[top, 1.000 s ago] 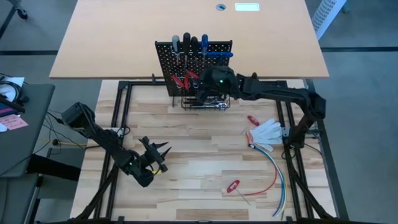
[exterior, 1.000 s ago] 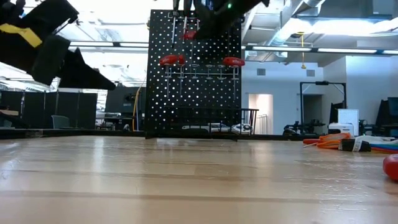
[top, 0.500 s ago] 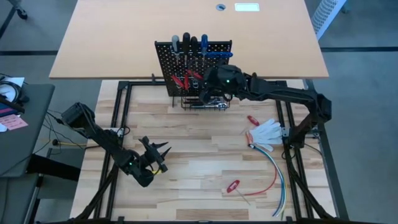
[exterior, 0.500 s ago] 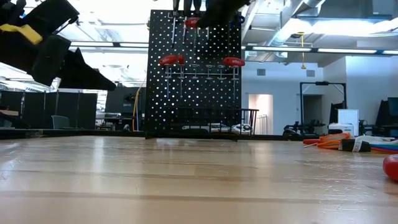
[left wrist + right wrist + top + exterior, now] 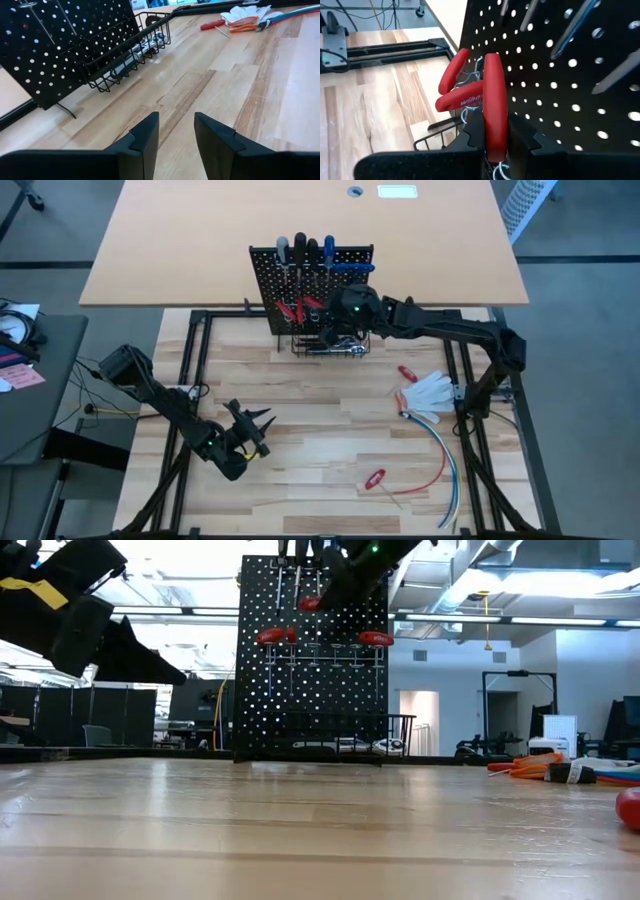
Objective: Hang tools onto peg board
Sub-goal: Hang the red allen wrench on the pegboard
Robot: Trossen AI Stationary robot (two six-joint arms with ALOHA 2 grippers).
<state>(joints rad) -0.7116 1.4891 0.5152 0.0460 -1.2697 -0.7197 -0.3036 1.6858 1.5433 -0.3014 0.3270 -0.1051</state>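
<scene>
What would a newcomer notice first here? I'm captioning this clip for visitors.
The black peg board stands upright at the table's far edge, screwdrivers lined along its top. The right gripper is right up against it, fingers shut on a red-handled tool beside another red-handled tool already hanging. The left gripper waits open, low over the near-left tabletop.

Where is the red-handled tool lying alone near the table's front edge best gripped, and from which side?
Probably the red-handled tool is best gripped on its handle, from straight above. It lies flat on the wooden table, and the handle is its thickest part; the metal shaft is thin.
</scene>
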